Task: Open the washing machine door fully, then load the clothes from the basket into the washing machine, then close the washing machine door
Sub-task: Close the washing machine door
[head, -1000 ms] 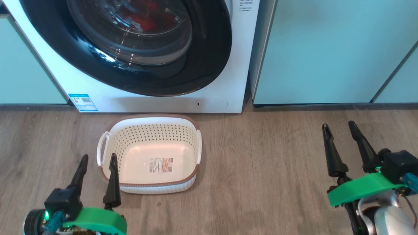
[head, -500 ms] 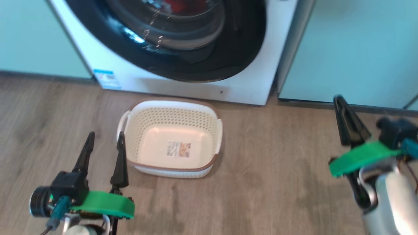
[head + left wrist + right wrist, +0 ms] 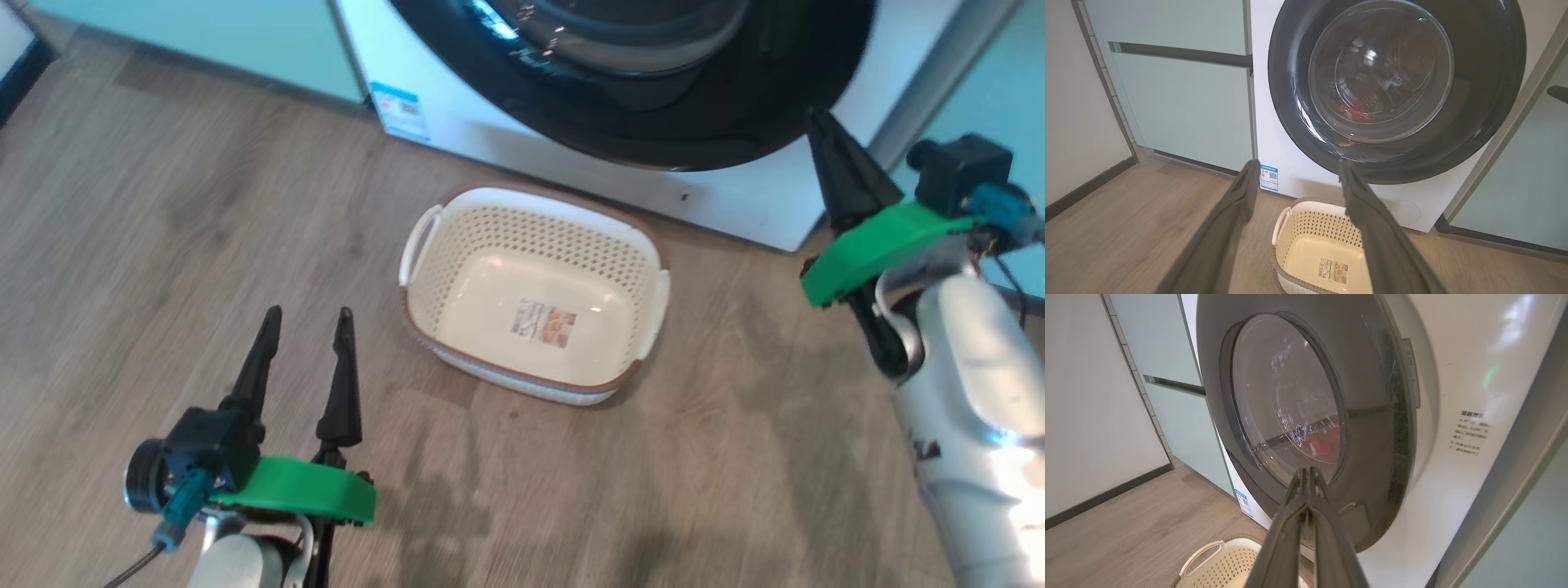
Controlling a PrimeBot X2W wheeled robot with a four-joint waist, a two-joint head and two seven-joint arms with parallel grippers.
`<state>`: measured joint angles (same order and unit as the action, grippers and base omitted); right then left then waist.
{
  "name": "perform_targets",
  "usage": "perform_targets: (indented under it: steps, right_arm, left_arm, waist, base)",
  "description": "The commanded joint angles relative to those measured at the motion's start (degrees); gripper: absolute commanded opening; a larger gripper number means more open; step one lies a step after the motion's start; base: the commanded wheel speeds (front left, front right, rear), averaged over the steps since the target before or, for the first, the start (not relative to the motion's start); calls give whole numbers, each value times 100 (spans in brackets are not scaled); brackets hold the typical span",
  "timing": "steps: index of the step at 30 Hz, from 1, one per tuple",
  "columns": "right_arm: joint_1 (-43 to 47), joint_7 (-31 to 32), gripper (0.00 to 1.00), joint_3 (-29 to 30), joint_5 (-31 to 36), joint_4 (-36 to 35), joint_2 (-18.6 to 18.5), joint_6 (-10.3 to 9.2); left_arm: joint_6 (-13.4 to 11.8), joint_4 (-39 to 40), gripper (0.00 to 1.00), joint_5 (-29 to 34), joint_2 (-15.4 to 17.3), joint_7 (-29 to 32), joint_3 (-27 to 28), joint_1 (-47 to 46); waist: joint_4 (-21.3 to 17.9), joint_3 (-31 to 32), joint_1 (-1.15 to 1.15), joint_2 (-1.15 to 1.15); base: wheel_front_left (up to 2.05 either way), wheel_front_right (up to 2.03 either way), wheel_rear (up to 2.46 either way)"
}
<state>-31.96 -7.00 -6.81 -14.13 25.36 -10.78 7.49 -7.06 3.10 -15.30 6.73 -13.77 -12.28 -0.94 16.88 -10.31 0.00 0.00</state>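
Head view: left hand [image 3: 309, 314] sits low left over the wood floor [image 3: 163, 245], fingers spread wide, nothing between them, just left of the basket [image 3: 539, 241] and clear of it. Basket stands on the floor right in front of the washing machine [image 3: 735, 200], bare bottom showing with its label sticker [image 3: 544, 322], white handles on the short sides. Right hand [image 3: 816, 122] is up at the right, both fingers pressed flat together with nothing in them, tip overlapping the lower right edge of the washing machine door [image 3: 702, 122]; can't tell if it touches the black rim. Left wrist view: door lies flush against the machine front, closed, and the clothes [image 3: 1351, 108] show as a red patch low inside the drum behind the glass bowl. Blue label sticker [image 3: 1269, 177] at the machine's lower left corner, small round flap [image 3: 1404, 210] low on the right, mint-green cabinet panels [image 3: 1188, 110] on both sides. Right wrist view: closed fingers point at the lower part of the door, tips lined up with the bottom edge of the glass; red fabric with a bit of white visible through it. Basket rim and one handle at the bottom edge, below the fingers.
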Motion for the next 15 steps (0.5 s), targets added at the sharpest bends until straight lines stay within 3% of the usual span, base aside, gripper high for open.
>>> perform_targets:
  steps: [1, 15]
  right_arm:
    - [-214, -71, 0, -101, -32, -128, -29, 0]
    - [-1587, -486, 0, 258, -4, 1329, -256, 0]
  left_arm:
    - [26, 167, 100, -14, -11, -70, 165, -242]
    - [192, 70, 100, 59, -207, -121, 115, -590]
  waist:
    - [187, -143, 0, 0]
    - [543, -462, 0, 0]
  base:
    - [0, 0, 0]
    - [0, 0, 0]
